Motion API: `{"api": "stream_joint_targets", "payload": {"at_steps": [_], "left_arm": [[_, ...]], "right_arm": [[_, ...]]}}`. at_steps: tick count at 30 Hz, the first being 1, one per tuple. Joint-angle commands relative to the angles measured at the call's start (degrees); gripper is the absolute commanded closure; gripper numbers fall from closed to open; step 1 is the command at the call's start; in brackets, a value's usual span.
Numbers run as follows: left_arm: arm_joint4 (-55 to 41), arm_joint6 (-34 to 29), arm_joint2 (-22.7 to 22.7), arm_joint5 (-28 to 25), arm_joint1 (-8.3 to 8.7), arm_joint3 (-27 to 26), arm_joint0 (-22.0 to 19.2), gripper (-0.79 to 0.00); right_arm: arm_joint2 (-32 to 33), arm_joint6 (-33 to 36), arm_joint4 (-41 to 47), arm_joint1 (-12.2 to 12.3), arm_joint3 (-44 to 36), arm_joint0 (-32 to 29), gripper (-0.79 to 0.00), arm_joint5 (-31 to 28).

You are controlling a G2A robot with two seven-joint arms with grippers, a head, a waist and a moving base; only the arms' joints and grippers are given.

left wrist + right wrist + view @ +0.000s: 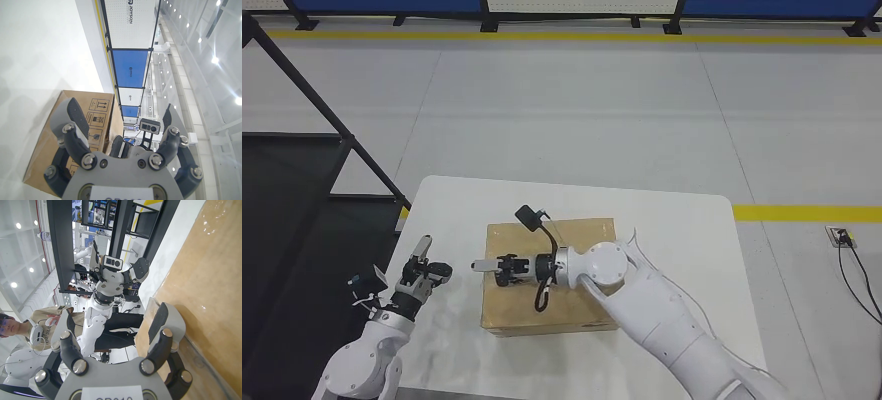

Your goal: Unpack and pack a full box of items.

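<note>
The white surface (682, 230) carries the cardboard box (542, 310) at its middle, flaps shut and taped over. Its long axis seems to run across me, left to right, though from above it looks close to square. My right claw (492, 268) lies over the box's top near its left edge, pointing left, spread wide and holding nothing, one finger close to the taped lid. My left claw (432, 257), also wide and empty, hangs off the box's left side, apart from it. The right is nearer for opening the lid.
</note>
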Motion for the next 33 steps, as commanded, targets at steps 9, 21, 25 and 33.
{"api": "stream_joint_targets", "payload": {"at_steps": [9, 21, 25, 33], "left_arm": [[0.45, -0.56, 0.43, 0.31, -0.09, -0.43, -0.41, -0.785], [1.03, -1.10, 0.45, 0.50, -0.14, -0.96, -0.65, -0.785], [1.08, -1.25, 0.37, 0.51, -0.16, -1.00, -0.62, -0.785], [0.73, -1.28, 0.20, 0.20, -0.23, -0.96, -0.59, -0.785]], "right_arm": [[5.70, 2.00, -4.41, 3.28, -6.33, -4.50, -0.785, 3.49], [13.84, 2.20, -12.15, 7.63, -19.58, -12.84, -0.785, 11.29], [16.58, 1.23, -14.92, 8.84, -23.58, -15.49, -0.785, 14.22], [22.03, 0.78, -18.64, 10.93, -31.01, -20.52, -0.785, 19.03]]}}
